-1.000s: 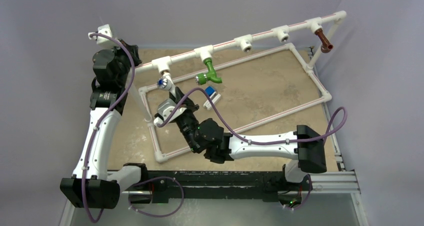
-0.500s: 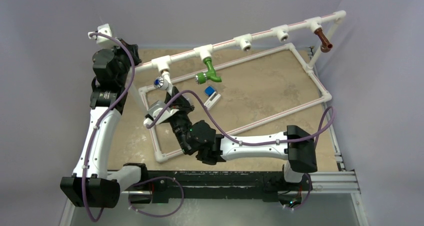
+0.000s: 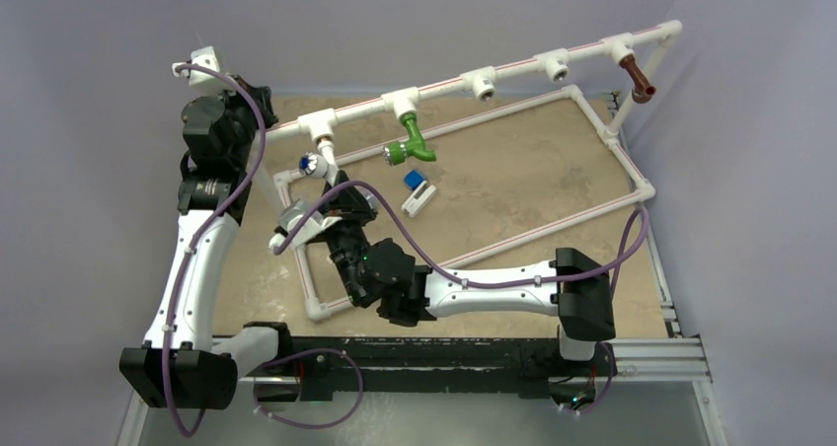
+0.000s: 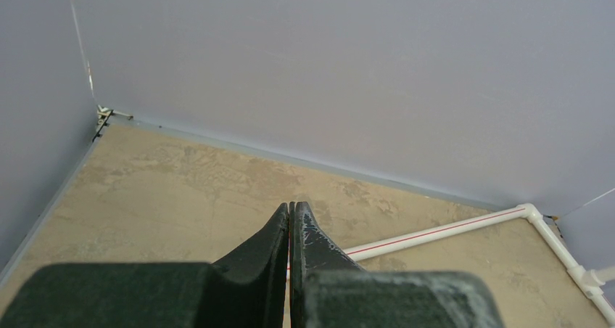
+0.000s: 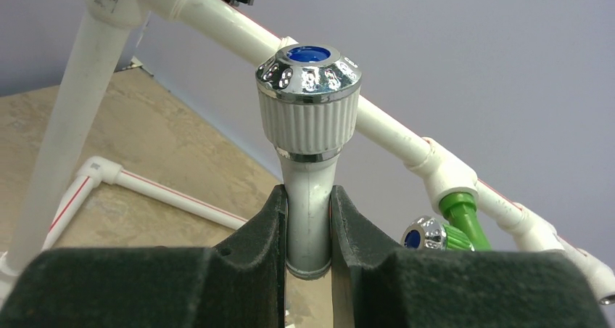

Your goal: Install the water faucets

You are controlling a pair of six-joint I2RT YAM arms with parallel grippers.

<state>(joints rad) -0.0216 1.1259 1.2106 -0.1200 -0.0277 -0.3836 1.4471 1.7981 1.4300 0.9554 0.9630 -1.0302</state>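
My right gripper point(image 3: 331, 182) point(image 5: 308, 230) is shut on the spout of the white faucet point(image 5: 308, 161), whose silvery knob with a blue centre point(image 3: 313, 164) sits just under the leftmost tee point(image 3: 323, 126) of the raised pipe. The green faucet point(image 3: 413, 140) point(image 5: 453, 226) hangs from the second tee. The brown faucet point(image 3: 639, 78) hangs at the far right end of the pipe. My left gripper point(image 4: 291, 212) is shut and empty, raised at the far left near the back wall.
A small blue-and-white block point(image 3: 418, 191) lies on the table inside the floor pipe frame point(image 3: 523, 234). Two open tees point(image 3: 483, 83) point(image 3: 556, 67) sit on the raised pipe. Purple cables loop over both arms.
My right arm has swung left and the gripper has turned with the white faucet in it; the knob has shifted slightly left under the leftmost tee. The left arm has not moved.
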